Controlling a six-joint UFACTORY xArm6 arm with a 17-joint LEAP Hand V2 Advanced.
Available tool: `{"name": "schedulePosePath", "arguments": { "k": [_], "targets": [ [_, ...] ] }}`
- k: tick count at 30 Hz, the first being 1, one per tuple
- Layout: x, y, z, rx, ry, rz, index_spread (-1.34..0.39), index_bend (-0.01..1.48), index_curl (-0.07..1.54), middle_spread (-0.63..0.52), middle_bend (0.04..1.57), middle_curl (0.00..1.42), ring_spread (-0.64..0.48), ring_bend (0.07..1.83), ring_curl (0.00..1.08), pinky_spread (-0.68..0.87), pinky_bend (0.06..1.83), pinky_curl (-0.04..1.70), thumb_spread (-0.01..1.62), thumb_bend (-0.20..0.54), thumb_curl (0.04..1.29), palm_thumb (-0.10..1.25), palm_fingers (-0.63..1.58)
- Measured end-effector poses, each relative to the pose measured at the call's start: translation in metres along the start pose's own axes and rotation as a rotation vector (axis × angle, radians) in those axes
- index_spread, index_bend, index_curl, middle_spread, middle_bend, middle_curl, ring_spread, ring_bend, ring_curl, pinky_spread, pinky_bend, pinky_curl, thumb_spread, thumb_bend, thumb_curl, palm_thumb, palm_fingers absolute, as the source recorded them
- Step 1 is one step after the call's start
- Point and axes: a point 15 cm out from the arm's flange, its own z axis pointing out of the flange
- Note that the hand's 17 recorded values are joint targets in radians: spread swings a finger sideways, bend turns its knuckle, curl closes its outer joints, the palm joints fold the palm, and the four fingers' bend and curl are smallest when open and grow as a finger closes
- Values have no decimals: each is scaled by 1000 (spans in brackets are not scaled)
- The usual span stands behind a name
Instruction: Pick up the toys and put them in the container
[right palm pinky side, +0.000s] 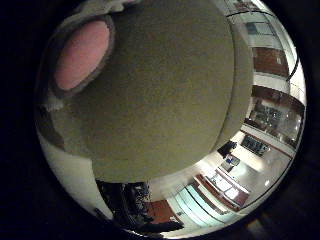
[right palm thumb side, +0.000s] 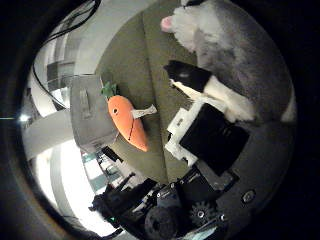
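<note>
While the hand (right palm thumb side: 210, 135) is pressing its white and black fingers (right palm thumb side: 200, 80) against a grey plush (right palm thumb side: 240, 60), the toy is filling much of the thumb side view, so it is lying close to the palm. The fingers are curling round the plush's grey and white fur, clamping on it. A pink nose or paw tip (right palm thumb side: 167, 23) is showing at the plush's white end, and a large pink-lined ear (right palm pinky side: 82, 55) is sitting right in front of the little finger side camera, against the olive surface (right palm pinky side: 165, 90). Whether the plush is resting on the surface or hanging just off it, I cannot tell. Further out, an orange carrot (right palm thumb side: 127, 120) with green leaves and a white tag is lying on the same olive surface, well apart from the hand. Just beside the carrot's leafy end, a grey container (right palm thumb side: 87, 115) is standing at the surface's edge, touching or nearly touching the carrot
</note>
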Motion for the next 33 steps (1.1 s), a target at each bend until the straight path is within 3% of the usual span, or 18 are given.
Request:
{"name": "schedulePosePath", "arguments": {
  "k": [3,7,12,18,25,33],
  "targets": [
    [0,0,1,-3,4,-6,-404,557,499,-207,819,565,-231,1001,449,-340,1193,142,1013,-17,377,801,1357],
    [3,0,-3,3,6,-7,-331,843,627,-162,1030,626,-210,1158,513,-295,1303,252,1003,-15,397,852,1377],
    [14,2,-9,7,4,5,-281,1005,705,-147,1202,672,-205,1300,572,-232,1445,369,961,-2,456,961,1263],
    [39,-6,-58,65,19,37,-248,1089,753,-128,1281,686,-179,1412,613,-179,1521,473,816,-11,608,1078,1198],
    [68,-13,-165,173,56,30,-237,1120,762,-123,1308,685,-169,1443,615,-166,1517,551,700,-17,731,1065,1181],
    [49,27,-276,207,71,-16,-236,1129,765,-122,1322,681,-168,1459,611,-168,1483,614,677,-17,811,1057,1177]
  ]
}}
